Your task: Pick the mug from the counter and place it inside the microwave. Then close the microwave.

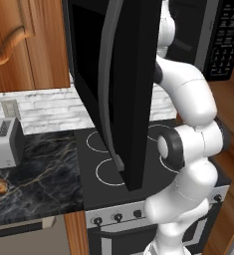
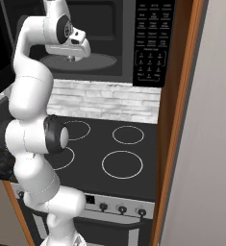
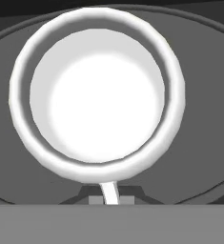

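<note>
Microwave (image 2: 109, 43): black box above the stovetop (image 2: 119, 149), door (image 1: 118, 84) swung wide open.
Arm: white, reaching into the cavity.
Gripper (image 3: 111, 198): closed on the mug's handle.
Mug (image 3: 96, 93): white, upright, over the grey turntable (image 2: 93, 62) inside the microwave.

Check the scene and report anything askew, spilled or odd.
Nothing spilled or damaged. The mug sits upright and empty over the microwave's grey turntable, its handle pinched in the shut gripper. The microwave door hangs wide open over the stovetop, as the job needs.
</note>
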Robot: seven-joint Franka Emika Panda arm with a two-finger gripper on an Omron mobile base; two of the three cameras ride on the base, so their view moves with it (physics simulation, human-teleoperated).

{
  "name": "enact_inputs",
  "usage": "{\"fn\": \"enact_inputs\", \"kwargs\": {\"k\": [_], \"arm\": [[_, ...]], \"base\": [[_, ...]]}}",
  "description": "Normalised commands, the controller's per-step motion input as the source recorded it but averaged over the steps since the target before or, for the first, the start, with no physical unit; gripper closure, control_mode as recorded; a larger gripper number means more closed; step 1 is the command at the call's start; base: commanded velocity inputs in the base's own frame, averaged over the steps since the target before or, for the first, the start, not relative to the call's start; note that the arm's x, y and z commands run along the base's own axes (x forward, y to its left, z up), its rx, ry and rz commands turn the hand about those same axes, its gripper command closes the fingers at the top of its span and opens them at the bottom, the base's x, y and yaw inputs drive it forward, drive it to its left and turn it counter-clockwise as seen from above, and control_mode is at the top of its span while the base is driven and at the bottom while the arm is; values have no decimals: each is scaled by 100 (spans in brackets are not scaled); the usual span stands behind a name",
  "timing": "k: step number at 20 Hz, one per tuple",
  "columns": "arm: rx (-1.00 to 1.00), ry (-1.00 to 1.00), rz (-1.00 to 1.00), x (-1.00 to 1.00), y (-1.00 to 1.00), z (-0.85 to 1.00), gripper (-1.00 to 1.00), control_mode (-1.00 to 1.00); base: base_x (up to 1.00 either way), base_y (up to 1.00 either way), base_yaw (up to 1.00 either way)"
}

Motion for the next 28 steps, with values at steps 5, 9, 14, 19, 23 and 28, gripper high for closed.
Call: {"fn": "enact_inputs", "kwargs": {"k": [5, 9, 14, 19, 23, 28], "arm": [[0, 4, 0, 21, 8, -4, 100, -100], [0, 3, 0, 16, 10, -8, 100, -100], [0, 3, 0, 14, 6, -6, 100, -100], [0, 2, 0, 9, 0, -12, 100, -100], [0, 4, 0, 1, 0, -20, 100, -100], [0, 2, 0, 3, 0, -19, 100, -100]], "base": [[0, 0, 0], [0, 0, 0], [0, 0, 0], [0, 0, 0], [0, 0, 0], [0, 0, 0]]}}
